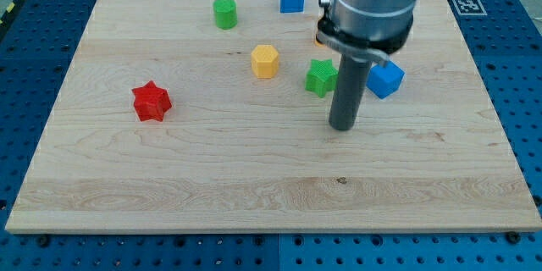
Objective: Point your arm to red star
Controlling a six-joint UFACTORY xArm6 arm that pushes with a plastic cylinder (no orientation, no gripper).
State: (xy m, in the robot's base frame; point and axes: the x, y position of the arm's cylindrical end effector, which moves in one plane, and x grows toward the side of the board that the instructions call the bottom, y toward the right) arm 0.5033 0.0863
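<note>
my tip (342, 126), a bare rod with no claw to open or close, rests just below the green star (321, 77). the red star (152, 102) sits far left; slide straight left, below the yellow block (265, 60).

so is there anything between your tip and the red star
No. In the camera view, only bare board lies between my tip and the red star; the yellow block sits above that line.

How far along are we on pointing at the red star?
Nothing looks done yet. My tip rests on the board just below the green star, well to the right of the red star. Left: cross the bare wood leftward, passing below the yellow block.
</note>
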